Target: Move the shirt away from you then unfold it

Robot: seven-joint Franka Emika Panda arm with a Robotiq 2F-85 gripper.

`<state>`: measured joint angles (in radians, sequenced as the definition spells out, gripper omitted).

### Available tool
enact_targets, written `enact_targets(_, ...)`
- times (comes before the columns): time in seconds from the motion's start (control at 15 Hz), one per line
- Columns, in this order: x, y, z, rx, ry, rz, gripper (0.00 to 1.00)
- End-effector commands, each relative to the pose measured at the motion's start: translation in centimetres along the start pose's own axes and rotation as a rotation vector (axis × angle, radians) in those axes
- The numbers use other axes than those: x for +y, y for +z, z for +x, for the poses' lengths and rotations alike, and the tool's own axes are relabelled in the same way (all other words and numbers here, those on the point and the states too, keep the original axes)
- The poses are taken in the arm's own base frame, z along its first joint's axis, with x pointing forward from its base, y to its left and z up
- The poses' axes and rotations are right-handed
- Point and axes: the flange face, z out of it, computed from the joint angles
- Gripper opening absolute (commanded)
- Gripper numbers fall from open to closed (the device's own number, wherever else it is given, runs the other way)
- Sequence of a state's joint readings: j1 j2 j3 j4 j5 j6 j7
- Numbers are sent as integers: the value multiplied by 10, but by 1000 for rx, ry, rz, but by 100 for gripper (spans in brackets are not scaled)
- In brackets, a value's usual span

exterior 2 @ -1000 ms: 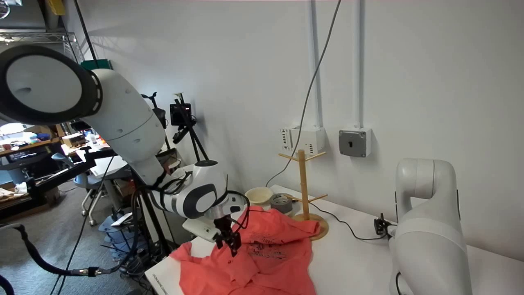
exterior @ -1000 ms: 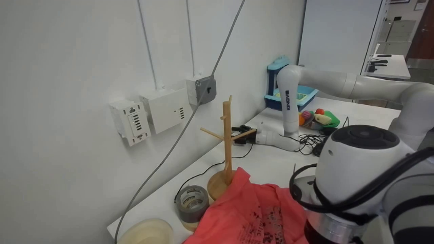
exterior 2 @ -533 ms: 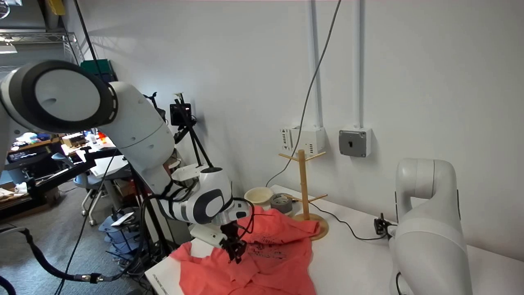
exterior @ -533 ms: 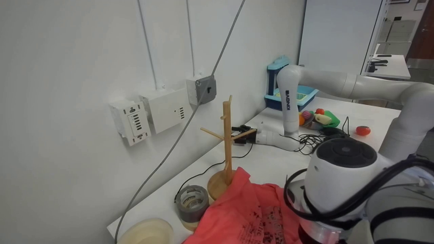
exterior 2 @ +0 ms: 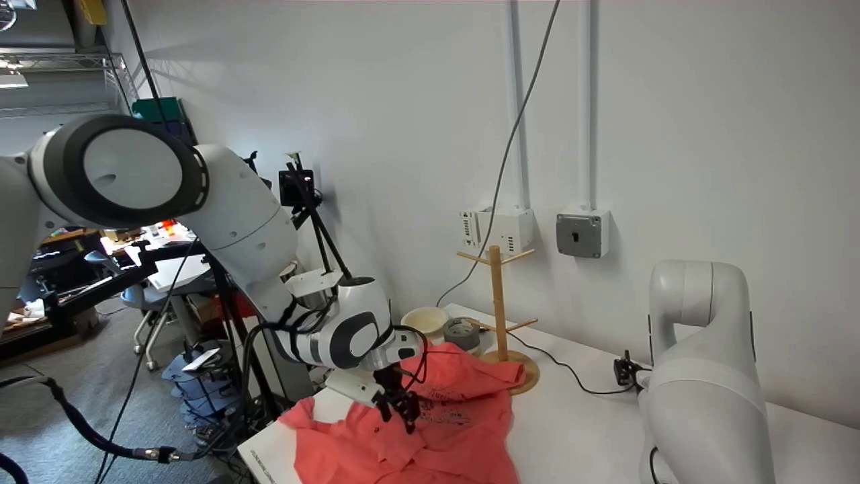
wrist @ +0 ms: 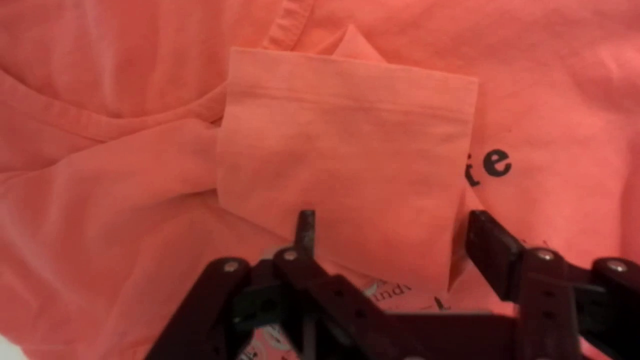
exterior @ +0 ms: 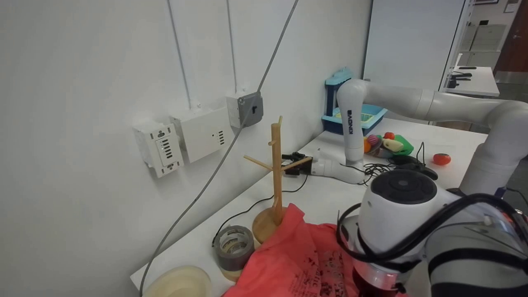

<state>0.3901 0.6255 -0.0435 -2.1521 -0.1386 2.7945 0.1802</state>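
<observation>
The red-coral shirt lies crumpled on the white table, in both exterior views (exterior: 284, 264) (exterior 2: 463, 457). Dark print shows on it. In the wrist view the shirt (wrist: 125, 225) fills almost the whole picture, with a squarish sleeve-like flap (wrist: 345, 140) folded over its printed front. My gripper (wrist: 392, 215) is open, its fingers wide apart and empty over the flap's lower part. The right finger is beside the flap's right edge. In an exterior view the gripper (exterior 2: 398, 420) points down over the middle of the shirt. I cannot tell whether the fingertips touch the fabric.
A wooden stand (exterior 2: 498, 309) rises at the shirt's far edge, with fabric against its base. A grey tape roll (exterior: 234, 247) and a pale bowl (exterior: 177, 284) stand beside it near the wall. A second, white arm (exterior 2: 705, 376) occupies the table's other side.
My arm and open gripper have moved across the shirt, rightward and slightly down in one exterior picture, leftward in the opposite one. The shirt looks unmoved.
</observation>
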Motion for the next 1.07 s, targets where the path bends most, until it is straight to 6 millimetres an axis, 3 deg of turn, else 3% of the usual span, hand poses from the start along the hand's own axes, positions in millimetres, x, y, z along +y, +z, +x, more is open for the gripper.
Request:
enact_targets(0.0,-1,3,9,-6,11,-28,76)
enact_targets(0.07,-2,4,10,-5,13,-28,64)
enact_targets(0.2,-2,4,11,-4,16,-30,56)
enact_targets(0.67,-2,-1,15,10,34,-41,1)
enact_targets(1.0,6,-12,13,25,32,-92,1)
